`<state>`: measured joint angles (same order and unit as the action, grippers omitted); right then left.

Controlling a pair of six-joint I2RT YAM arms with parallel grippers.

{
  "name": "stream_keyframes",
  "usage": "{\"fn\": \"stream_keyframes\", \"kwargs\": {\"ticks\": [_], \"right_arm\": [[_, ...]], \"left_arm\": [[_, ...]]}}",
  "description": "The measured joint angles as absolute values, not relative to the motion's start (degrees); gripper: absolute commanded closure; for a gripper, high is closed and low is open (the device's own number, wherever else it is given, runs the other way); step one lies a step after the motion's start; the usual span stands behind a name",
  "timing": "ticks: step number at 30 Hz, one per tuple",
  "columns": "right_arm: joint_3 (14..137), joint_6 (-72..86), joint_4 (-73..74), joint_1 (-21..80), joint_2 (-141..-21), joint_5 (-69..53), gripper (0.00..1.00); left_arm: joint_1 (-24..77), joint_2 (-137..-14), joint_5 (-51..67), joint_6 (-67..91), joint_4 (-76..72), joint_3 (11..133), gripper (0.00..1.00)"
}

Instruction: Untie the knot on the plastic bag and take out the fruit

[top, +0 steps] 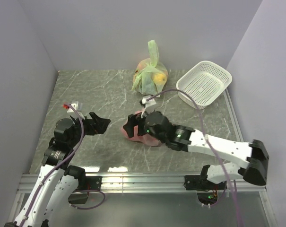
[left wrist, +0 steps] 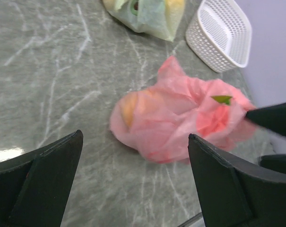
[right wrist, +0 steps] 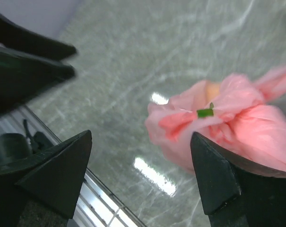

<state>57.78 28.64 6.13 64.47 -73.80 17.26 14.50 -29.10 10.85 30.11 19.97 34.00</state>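
The pink plastic bag (top: 132, 137) lies crumpled in the middle of the table, partly under my right gripper (top: 134, 124). In the left wrist view the plastic bag (left wrist: 176, 123) shows an orange-yellow fruit (left wrist: 128, 108) through its left side, a red patch (left wrist: 210, 120) and a small green stem (left wrist: 221, 99). I cannot make out the knot among the bunched folds (right wrist: 180, 120). My right gripper (right wrist: 142, 137) is open, its right finger at the bag's edge. My left gripper (left wrist: 134, 141) is open too, left of the bag and apart from it (top: 102, 124).
A light green tied bag (top: 150, 78) holding yellowish fruit stands at the back. A white basket (top: 204, 84) sits at the back right near the wall. The metal rail (top: 133, 179) runs along the near edge.
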Motion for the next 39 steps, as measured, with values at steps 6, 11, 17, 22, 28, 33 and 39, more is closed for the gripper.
{"fn": "stream_keyframes", "kwargs": {"ticks": [6, 11, 17, 22, 28, 33, 39], "right_arm": [[60.75, 19.49, 9.21, 56.60, -62.33, 10.46, 0.15], [58.83, 16.60, 12.19, 52.58, -57.74, 4.62, 0.16], [48.95, 16.84, 11.77, 49.36, -55.11, 4.60, 0.22], [38.87, 18.68, 6.85, 50.04, -58.59, 2.22, 0.22], [28.16, 22.37, 4.27, 53.32, -60.51, 0.69, 0.22], [25.93, 22.98, 3.79, 53.45, -56.82, 0.62, 0.22], [27.11, 20.38, 2.72, 53.52, -49.76, 0.14, 0.22]], "left_arm": [[14.74, -34.74, 17.54, 32.93, 16.08, 34.39, 0.03], [17.02, -40.47, 20.69, 34.17, 13.74, 35.07, 0.05], [23.27, -44.18, 20.88, 34.11, 11.92, 36.88, 0.05], [29.06, -48.01, 19.42, 33.69, 10.20, 38.28, 0.06], [35.14, -51.75, 15.35, 33.23, 10.15, 38.28, 0.09], [38.13, -54.37, 13.08, 32.62, 10.09, 38.24, 0.14], [42.65, -57.41, 11.62, 32.01, 9.50, 38.24, 0.16]]}}
